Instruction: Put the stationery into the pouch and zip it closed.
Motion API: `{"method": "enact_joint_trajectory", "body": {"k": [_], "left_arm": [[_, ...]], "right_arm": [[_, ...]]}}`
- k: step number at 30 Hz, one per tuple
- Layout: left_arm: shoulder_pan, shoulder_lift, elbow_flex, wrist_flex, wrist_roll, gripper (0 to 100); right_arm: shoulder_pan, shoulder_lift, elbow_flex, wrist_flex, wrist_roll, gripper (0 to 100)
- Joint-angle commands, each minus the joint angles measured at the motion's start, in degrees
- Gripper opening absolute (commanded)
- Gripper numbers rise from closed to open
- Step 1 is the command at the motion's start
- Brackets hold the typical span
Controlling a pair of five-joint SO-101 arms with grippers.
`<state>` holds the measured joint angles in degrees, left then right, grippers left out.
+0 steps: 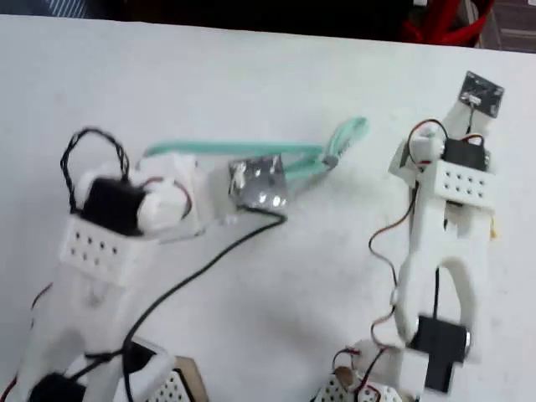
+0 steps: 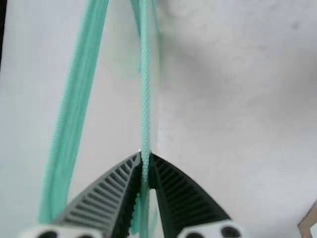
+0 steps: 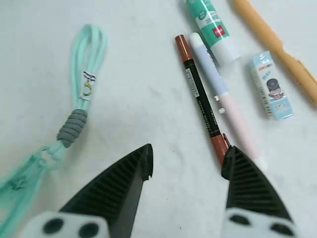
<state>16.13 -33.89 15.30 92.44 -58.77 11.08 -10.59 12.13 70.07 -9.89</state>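
Risk of slipping: left gripper (image 2: 143, 156) pinches only a thin mint edge of the pouch (image 1: 226, 151), lying toward eleven o'clock on the table (image 1: 251, 75). Right gripper (image 3: 188, 158), spread wide at three o'clock, hangs over a brown pen (image 3: 198, 94) and may knock it aside.

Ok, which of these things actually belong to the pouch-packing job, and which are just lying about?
Job: mint pouch, pinched in the left gripper; its wrist strap; brown pen; pastel pen; orange pen; glue stick; eraser; open right gripper by the pens.
Lying about: black cable; red object at the back; brown board corner at the front.
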Motion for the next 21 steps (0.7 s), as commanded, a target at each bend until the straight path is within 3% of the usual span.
{"method": "enact_joint_trajectory", "body": {"k": [1,4,7,12,17,21], "left_arm": [[-0.40,-8.04,7.91,-5.80,-0.62,2],[-0.40,-14.20,13.89,-9.32,-0.62,2],[-0.40,-19.21,18.81,-10.73,-0.62,2],[0.22,-26.68,26.29,-7.21,-0.70,3],[-0.75,-33.01,27.16,2.64,0.79,31],[-0.48,-35.91,22.15,4.66,1.05,31]], "right_arm": [[-4.53,-6.64,0.35,3.21,5.19,22.0],[-9.27,-6.90,5.45,-0.13,21.45,22.1],[-12.44,-8.13,14.77,-6.81,28.48,22.3],[-9.63,-14.90,18.20,-10.68,18.90,22.3],[-11.30,-20.18,13.80,-3.65,13.71,22.0],[-14.81,-18.33,12.92,-2.33,13.45,22.0]]}}
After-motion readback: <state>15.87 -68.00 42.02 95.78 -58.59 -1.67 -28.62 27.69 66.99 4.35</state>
